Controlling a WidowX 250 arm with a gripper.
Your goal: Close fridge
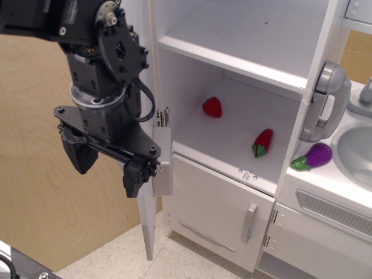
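Gaping fridge (pixel 232 110), door edge-on, face hidden, pincer (pixel 107 165) beside.

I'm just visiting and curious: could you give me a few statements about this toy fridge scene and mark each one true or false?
1. The fridge door stands open. True.
2. A strawberry lies on a fridge shelf. True.
3. The eggplant is inside the fridge. False: it lies outside on the counter beside the sink.
4. The pincer holds a vegetable. False: it holds nothing; it is open beside the door's edge.
5. The small lower door is open. False: it is closed.
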